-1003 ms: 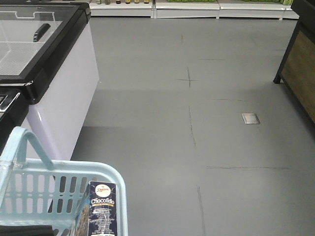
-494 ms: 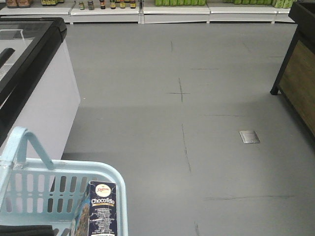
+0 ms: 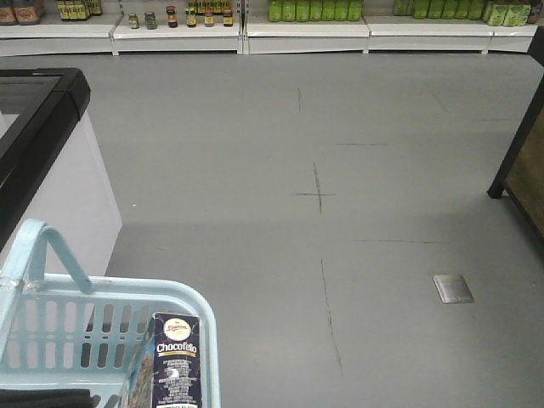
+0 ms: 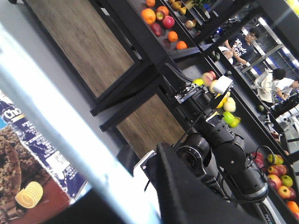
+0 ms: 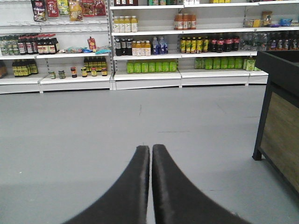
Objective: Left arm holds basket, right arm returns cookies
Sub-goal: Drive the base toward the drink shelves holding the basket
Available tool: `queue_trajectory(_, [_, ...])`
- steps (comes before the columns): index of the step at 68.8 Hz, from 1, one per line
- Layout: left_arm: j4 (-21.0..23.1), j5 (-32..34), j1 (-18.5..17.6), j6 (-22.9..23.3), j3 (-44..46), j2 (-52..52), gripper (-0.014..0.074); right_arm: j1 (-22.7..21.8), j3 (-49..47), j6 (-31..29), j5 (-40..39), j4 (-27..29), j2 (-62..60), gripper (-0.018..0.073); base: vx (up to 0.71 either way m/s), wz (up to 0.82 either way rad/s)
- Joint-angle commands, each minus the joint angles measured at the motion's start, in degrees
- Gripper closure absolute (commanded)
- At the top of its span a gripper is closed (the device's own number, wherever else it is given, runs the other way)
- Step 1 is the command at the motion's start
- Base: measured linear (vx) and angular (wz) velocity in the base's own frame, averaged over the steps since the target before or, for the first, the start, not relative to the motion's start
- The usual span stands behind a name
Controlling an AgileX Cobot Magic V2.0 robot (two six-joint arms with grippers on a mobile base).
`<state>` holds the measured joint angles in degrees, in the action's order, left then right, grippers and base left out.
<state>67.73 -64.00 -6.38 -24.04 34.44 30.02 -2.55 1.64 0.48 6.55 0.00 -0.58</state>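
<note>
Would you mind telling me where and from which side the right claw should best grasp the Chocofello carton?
Probably its top end, coming straight down from above. The Chocofello carton stands upright close to the right wall of the blue basket, so only its upper part is free. The right claw is shut now and would need opening first.

Supermarket, stocked drink shelves [image 5: 147, 75], fruit display [image 4: 156, 41]
</note>
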Motion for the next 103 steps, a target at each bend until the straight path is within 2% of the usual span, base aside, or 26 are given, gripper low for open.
queue_trajectory(1, [5.66,2.30,-0.33,-0.62,1.61,0.27,0.0603,-0.37,0.17,-0.48,-4.13,0.00,-0.68,0.0563,0.52,0.01])
queue_trajectory(103, [5.66,2.14,-0.33,-0.62,1.61,0.27,0.0603,-0.37,0.17,-0.48,-4.14,0.00,-0.63,0.0563,0.54,0.02])
